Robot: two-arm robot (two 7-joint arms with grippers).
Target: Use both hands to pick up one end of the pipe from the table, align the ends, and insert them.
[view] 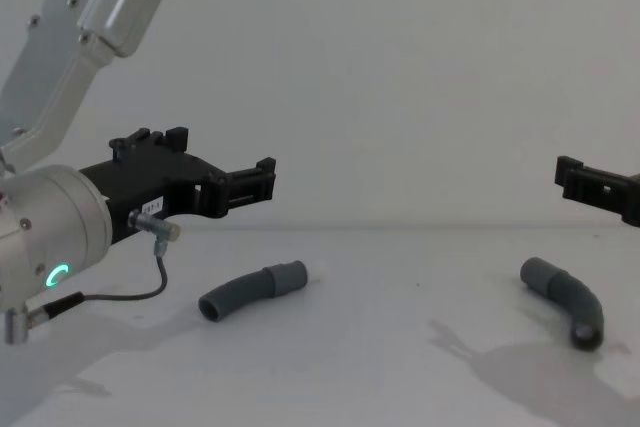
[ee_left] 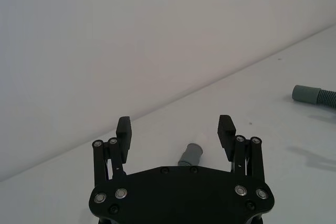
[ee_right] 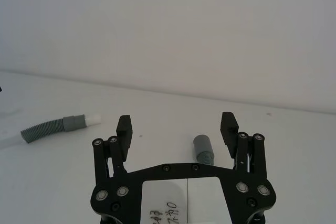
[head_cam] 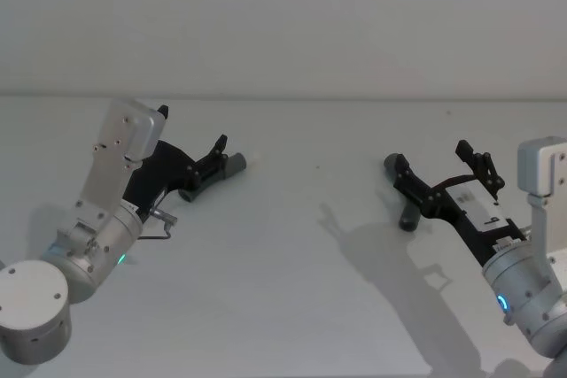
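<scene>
Left pincer [ee_left: 176,129]: wide open, empty, above left pipe piece [ee_left: 190,155].
Left piece's axis: 8 to 2 o'clock on bench [head_cam: 292,307], head view.
Right pincer [ee_right: 177,127]: wide open, empty, above right pipe piece [ee_right: 203,148].

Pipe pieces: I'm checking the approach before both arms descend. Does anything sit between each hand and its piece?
Nothing visible does. The left hand, open, hangs above the left pipe piece. The right hand, open, hangs above the right pipe piece. Only open air separates each pair.

Matt white table [view: 380,377], ribbed grey plastic pipe [view: 250,291], smooth silver metal wrist [view: 50,232]
</scene>
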